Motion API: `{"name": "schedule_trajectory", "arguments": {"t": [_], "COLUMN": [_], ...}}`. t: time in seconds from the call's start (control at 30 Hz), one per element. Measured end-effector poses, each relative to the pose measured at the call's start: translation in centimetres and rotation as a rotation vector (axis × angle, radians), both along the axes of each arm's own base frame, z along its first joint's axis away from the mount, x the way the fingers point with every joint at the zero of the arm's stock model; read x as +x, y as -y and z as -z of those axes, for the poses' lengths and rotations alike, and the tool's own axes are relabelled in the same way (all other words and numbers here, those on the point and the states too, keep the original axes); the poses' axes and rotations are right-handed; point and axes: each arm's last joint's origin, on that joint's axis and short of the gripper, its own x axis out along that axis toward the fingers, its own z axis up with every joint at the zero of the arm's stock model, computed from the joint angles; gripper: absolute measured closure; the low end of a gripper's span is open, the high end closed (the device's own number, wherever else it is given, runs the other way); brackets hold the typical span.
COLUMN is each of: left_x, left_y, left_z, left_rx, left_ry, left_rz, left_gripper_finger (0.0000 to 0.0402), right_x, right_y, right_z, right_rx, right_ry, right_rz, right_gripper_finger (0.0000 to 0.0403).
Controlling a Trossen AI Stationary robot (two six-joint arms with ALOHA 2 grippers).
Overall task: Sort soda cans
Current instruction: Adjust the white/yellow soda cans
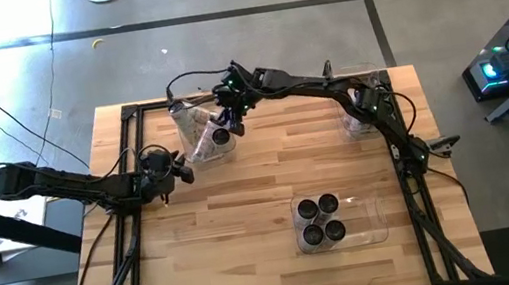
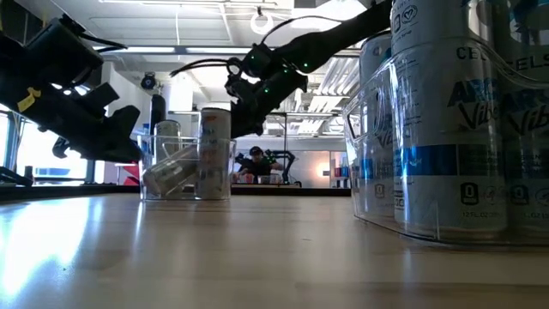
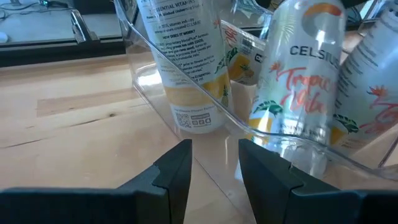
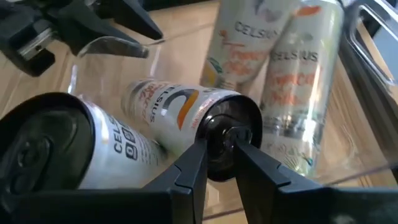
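A clear bin (image 1: 186, 122) at the table's far side holds several soda cans (image 4: 292, 81) with orange-and-white labels: some upright, two lying tilted. My right gripper (image 4: 219, 149) reaches over the bin from the right, pointing down at a slant, its fingers close together at the dark top of one tilted can (image 4: 180, 112). That can's dark top (image 1: 220, 135) shows at the bin's near right corner. My left gripper (image 3: 214, 168) waits open, level, just outside the bin's clear wall (image 3: 186, 93), at the table's left (image 1: 176, 171). My right gripper pinches the tilted can at the middle of its dark top (image 4: 227, 127), about where the tab sits. The fingers come slanting down from the far right, end-on to the can. The can lies tilted in the bin beside another lying can (image 4: 74, 149); whether it is lifted I cannot tell.
A second clear bin (image 1: 373, 226) with several upright blue-labelled cans (image 1: 322, 218) stands near the table's near right; in the low view it fills the right side (image 2: 446, 129). Another clear bin (image 1: 361, 122) sits at the far right under the right arm. The wooden middle is bare.
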Motion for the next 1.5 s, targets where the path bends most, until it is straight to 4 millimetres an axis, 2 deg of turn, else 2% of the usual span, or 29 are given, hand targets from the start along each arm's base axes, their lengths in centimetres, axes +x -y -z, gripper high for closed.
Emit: {"name": "schedule_trajectory", "arguments": {"t": [0.7, 0.9, 1.0, 1.07, 1.3, 1.5], "left_x": [0.1, 0.4, 1.2, 2.1, 3.4, 3.6], "left_y": [0.0, 0.1, 0.1, 0.2, 0.3, 0.3], "left_z": [-0.1, -0.5, -2.4, -4.7, -10.8, -12.2], "left_rx": [-0.015, 0.037, 0.096, 0.141, 0.325, 0.356], "left_ry": [0.035, -0.006, -0.010, 0.045, -0.016, -0.072], "left_rz": [-0.007, 0.060, 0.094, 0.115, 0.203, 0.248], "left_gripper_finger": [0.0273, 0.0273, 0.0273, 0.0273, 0.0273, 0.0273], "right_x": [2.9, 3.4, 3.5, 3.5, 3.5, 3.7], "right_y": [-4.8, -6.0, -6.2, -6.1, -6.5, -7.1], "right_z": [-1.5, -1.7, -1.8, -1.7, -1.3, -1.0], "right_rx": [-0.078, -0.104, -0.103, -0.104, -0.095, -0.105], "right_ry": [0.170, 0.199, 0.208, 0.203, 0.185, 0.167], "right_rz": [-0.113, -0.139, -0.149, -0.144, -0.152, -0.164], "right_gripper_finger": [0.0328, 0.0328, 0.0328, 0.0328, 0.0328, 0.0328]}}
